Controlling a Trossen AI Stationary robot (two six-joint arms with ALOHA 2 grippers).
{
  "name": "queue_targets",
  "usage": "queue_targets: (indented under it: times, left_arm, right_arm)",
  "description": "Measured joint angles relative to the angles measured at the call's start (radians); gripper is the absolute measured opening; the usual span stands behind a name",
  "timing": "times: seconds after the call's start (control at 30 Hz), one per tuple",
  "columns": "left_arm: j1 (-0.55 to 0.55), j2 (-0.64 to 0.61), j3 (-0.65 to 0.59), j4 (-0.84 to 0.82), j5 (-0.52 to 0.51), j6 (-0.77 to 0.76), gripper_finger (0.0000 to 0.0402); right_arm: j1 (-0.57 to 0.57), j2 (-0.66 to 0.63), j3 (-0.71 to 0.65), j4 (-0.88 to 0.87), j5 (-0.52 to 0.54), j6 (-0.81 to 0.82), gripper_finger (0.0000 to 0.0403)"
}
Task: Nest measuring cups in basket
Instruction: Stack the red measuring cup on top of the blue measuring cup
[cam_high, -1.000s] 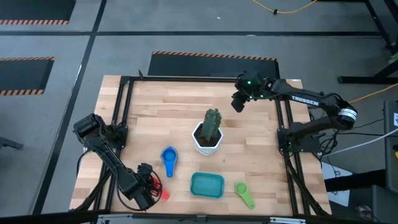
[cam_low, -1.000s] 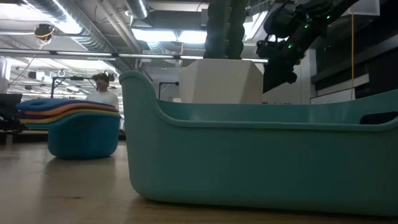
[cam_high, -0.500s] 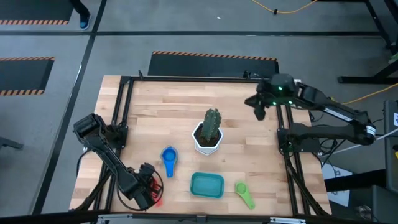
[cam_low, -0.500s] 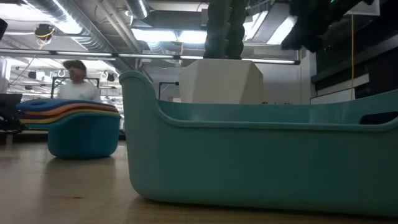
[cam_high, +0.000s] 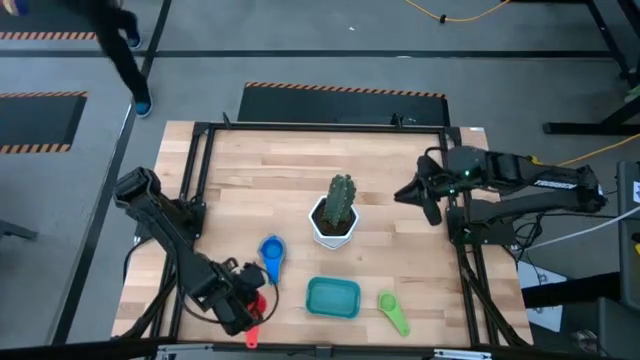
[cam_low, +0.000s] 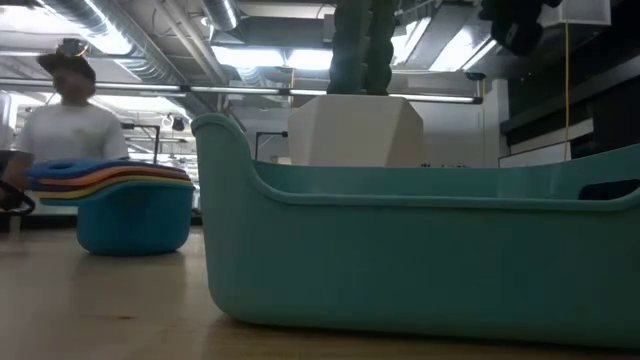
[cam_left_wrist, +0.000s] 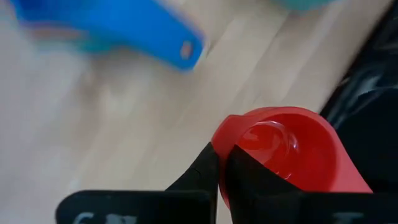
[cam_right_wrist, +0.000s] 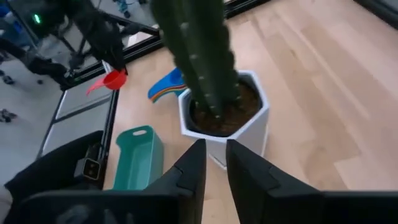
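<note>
A red measuring cup (cam_left_wrist: 292, 149) sits in my left gripper (cam_high: 243, 300), which is shut on it near the table's near-left corner; it also shows as the red cup (cam_right_wrist: 112, 81) in the right wrist view. A stack of nested cups (cam_high: 271, 252) with a blue cup at the bottom rests on the table, seen from the side as the stack (cam_low: 120, 200). The teal basket (cam_high: 333, 297) stands near the near edge, and a green cup (cam_high: 393, 312) lies to its right. My right gripper (cam_high: 415, 192) hovers slightly open by the right edge, right of the cactus pot. My left gripper pinches the red cup's bowl wall at its rim (cam_left_wrist: 219, 146), one finger (cam_left_wrist: 249, 180) inside the bowl and the other outside. The cup looks lifted off the table, with its handle (cam_right_wrist: 93, 88) sticking out sideways.
A white pot with a green cactus (cam_high: 335, 215) stands mid-table, behind the basket (cam_low: 400, 250) in the low view. Black frame rails (cam_high: 190, 200) run along the table's left and right sides. A person (cam_low: 70, 110) walks beyond the table's far-left side.
My right gripper has swung from the far edge toward the right edge and nearer, turning to face the cactus. My left gripper, with the red cup, has shifted slightly and turned. A person has walked along beyond the table.
</note>
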Motion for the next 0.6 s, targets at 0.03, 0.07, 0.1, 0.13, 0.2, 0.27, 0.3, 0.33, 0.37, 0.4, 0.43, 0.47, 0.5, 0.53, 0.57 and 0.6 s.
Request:
queue_targets:
  times: [0.03, 0.07, 0.1, 0.13, 0.2, 0.27, 0.3, 0.33, 0.37, 0.4, 0.43, 0.47, 0.5, 0.53, 0.57, 0.6]
  left_arm:
    - [0.012, -0.007, 0.017, 0.000, -0.014, 0.037, 0.0008]
    - [0.025, -0.013, 0.034, 0.001, -0.026, 0.076, 0.0008]
    - [0.038, -0.017, 0.050, 0.001, -0.034, 0.116, 0.0008]
    - [0.053, -0.017, 0.066, 0.000, -0.038, 0.155, 0.0008]
    - [0.081, -0.017, 0.096, -0.001, -0.039, 0.234, 0.0007]
    - [0.109, -0.017, 0.126, 0.001, -0.039, 0.306, 0.0007]
    - [0.122, -0.017, 0.136, 0.001, -0.038, 0.338, 0.0007]
    - [0.137, -0.017, 0.144, 0.000, -0.037, 0.369, 0.0007]
    - [0.150, -0.017, 0.150, -0.003, -0.037, 0.395, 0.0007]
    - [0.163, -0.017, 0.155, -0.003, -0.037, 0.415, 0.0007]
    - [0.177, -0.017, 0.158, -0.005, -0.036, 0.434, 0.0007]
    - [0.191, -0.017, 0.162, -0.014, -0.031, 0.449, 0.0007]
    - [0.205, -0.017, 0.167, -0.030, -0.024, 0.462, 0.0007]
    - [0.219, -0.017, 0.170, -0.048, -0.015, 0.476, 0.0007]
    - [0.235, -0.017, 0.171, -0.064, -0.006, 0.487, 0.0007]
    - [0.250, -0.017, 0.171, -0.085, 0.000, 0.491, 0.0008]
  right_arm:
    - [0.025, 0.008, 0.000, 0.005, 0.019, 0.013, 0.0068]
    - [0.049, 0.016, 0.000, 0.010, 0.035, 0.021, 0.0068]
    - [0.073, 0.025, 0.000, 0.013, 0.048, 0.030, 0.0068]
    - [0.095, 0.035, 0.000, 0.019, 0.057, 0.042, 0.0068]
    - [0.137, 0.055, 0.000, 0.031, 0.071, 0.064, 0.0068]
    - [0.175, 0.078, 0.000, 0.038, 0.074, 0.079, 0.0068]
    - [0.194, 0.090, 0.000, 0.048, 0.076, 0.089, 0.0068]
    - [0.212, 0.102, 0.000, 0.056, 0.077, 0.098, 0.0068]
    - [0.230, 0.114, 0.000, 0.061, 0.078, 0.101, 0.0068]
    - [0.248, 0.127, 0.000, 0.067, 0.079, 0.104, 0.0068]
    - [0.265, 0.140, 0.000, 0.075, 0.082, 0.111, 0.0068]
    - [0.282, 0.155, 0.000, 0.083, 0.090, 0.122, 0.0068]
    - [0.298, 0.168, 0.000, 0.091, 0.101, 0.129, 0.0068]
    - [0.314, 0.181, 0.000, 0.099, 0.111, 0.139, 0.0068]
    - [0.329, 0.194, 0.000, 0.110, 0.120, 0.149, 0.0068]
    - [0.342, 0.207, 0.000, 0.114, 0.125, 0.152, 0.0068]
